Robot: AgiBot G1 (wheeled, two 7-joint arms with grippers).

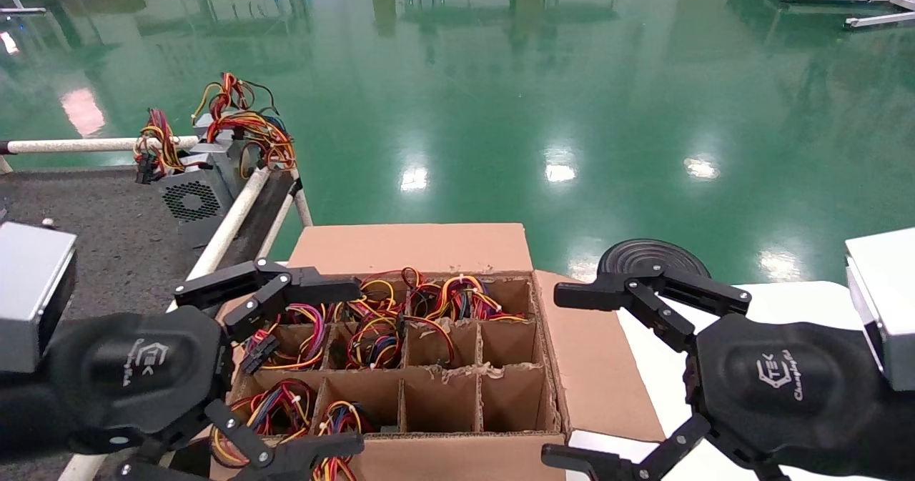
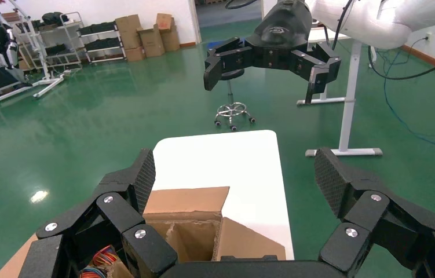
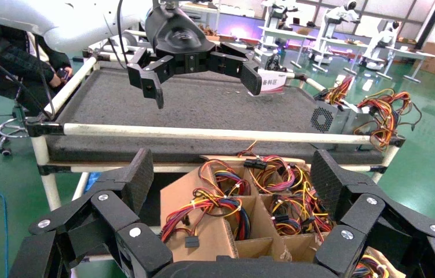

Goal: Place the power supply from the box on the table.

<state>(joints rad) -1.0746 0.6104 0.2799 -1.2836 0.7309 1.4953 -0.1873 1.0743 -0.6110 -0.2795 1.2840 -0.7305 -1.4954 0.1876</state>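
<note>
Two hands of mine hang spread wide, holding nothing: my left hand (image 1: 286, 367) over the near left corner of the box (image 1: 429, 252), my right hand (image 1: 565, 377) beyond the box's right flap, over the white top (image 1: 786, 299). Below my left fingers (image 1: 336, 291) the divider cells hold tangles of red, yellow and orange wires (image 1: 372, 334); the power supply bodies under them are hidden, so I cannot pick out any one. Cells toward my right hand look bare cardboard. The dark grey surface (image 1: 121, 238) lies past my left hand, behind its white rails. At its far corner stand two grey units (image 1: 196, 188) with their own wire bundles. My left wrist cuts off the surface's near part.
</note>
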